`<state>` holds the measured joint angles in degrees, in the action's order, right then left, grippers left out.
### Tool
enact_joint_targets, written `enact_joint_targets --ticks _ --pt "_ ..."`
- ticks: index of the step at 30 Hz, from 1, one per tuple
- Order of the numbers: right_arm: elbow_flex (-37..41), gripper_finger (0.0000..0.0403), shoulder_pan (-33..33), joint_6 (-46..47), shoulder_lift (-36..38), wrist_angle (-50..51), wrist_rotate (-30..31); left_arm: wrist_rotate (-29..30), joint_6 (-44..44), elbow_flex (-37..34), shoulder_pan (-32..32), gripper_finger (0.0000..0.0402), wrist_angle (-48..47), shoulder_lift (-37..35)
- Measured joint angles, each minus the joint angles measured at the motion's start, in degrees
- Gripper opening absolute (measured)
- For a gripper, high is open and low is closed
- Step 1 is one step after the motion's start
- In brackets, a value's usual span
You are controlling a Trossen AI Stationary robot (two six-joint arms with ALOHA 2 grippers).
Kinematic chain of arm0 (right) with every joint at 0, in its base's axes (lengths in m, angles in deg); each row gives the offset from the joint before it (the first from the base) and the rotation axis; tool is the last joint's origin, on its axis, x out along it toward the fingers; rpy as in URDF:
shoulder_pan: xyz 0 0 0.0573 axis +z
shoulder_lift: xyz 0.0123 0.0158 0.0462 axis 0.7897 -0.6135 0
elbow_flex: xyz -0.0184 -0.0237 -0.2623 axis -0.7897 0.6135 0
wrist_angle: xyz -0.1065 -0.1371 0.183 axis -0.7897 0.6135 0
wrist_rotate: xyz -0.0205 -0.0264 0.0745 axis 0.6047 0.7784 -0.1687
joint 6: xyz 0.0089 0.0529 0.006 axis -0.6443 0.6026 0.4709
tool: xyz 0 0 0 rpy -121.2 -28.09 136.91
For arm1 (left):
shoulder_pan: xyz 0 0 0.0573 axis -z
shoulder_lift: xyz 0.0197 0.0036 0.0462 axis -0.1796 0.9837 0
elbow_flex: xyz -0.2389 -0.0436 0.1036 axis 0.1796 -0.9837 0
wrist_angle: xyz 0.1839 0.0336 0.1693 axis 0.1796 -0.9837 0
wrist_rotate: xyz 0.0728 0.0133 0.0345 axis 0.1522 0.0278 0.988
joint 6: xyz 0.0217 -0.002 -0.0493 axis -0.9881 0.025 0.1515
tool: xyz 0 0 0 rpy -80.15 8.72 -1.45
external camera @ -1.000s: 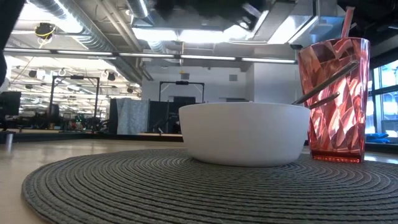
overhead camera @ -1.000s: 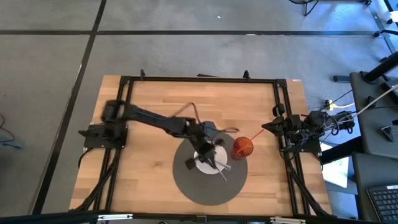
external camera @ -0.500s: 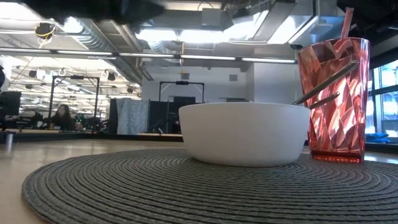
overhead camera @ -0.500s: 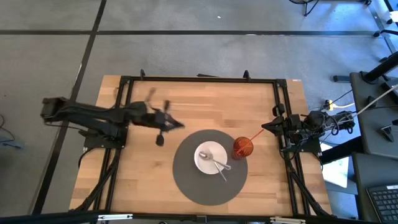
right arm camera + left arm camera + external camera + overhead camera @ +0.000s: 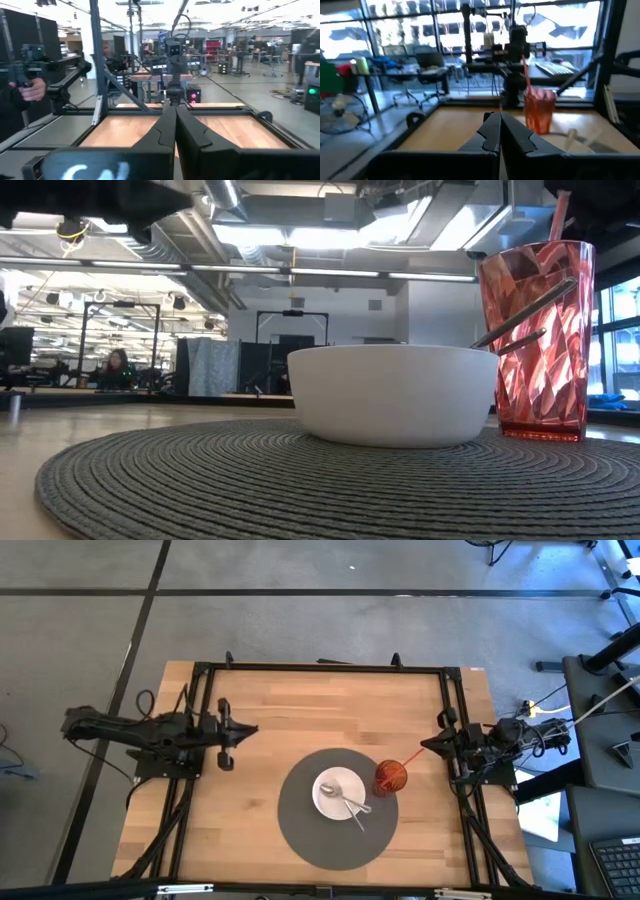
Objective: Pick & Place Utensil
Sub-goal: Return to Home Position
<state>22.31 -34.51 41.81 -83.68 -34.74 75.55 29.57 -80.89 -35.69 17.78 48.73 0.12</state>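
A white bowl (image 5: 333,790) sits on a round grey placemat (image 5: 300,830) in the table's middle. A metal spoon (image 5: 352,805) lies in the bowl, its handle (image 5: 508,325) slanting out over the rim toward the near right. A red faceted cup (image 5: 390,777) with a red straw stands to the right of the bowl. My left gripper (image 5: 248,729) is shut and empty at the table's left edge, well clear of the mat; its fingers (image 5: 490,134) meet in the left wrist view. My right gripper (image 5: 436,744) waits shut at the right edge.
A black frame (image 5: 320,667) runs around the table's left, far and right sides. Bare wood (image 5: 320,710) lies between the mat and the far rail. People show in the room beyond the table (image 5: 22,87).
My left gripper has pulled back from above the bowl toward the table's left edge, ending folded beside its base. The spoon, bowl and cup have stayed where they were.
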Motion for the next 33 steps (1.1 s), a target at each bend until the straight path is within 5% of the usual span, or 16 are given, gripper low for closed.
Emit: enact_joint_targets --ticks 5,10,21,33 --pt "0.00 0.0007 0.00 -1.61 0.00 -0.24 -4.23 -2.12 3.18 0.00 1.21 0.0002 -10.14 -1.32" --pt "0.00 0.0003 0.00 -1.38 0.00 0.20 -1.68 -4.23 1.70 -1.96 1.00 0.0001 -12.35 -3.04" --pt "0.00 0.0002 0.00 -0.19 0.00 -0.48 -3.17 -5.62 2.21 -8.77 -0.03 0.0002 -11.73 -20.66" --pt "3.72 0.0001 -0.24 -3.40 0.02 -6.14 7.32 -4.53 1.26 -12.98 -0.06 0.0001 -11.10 -23.20"
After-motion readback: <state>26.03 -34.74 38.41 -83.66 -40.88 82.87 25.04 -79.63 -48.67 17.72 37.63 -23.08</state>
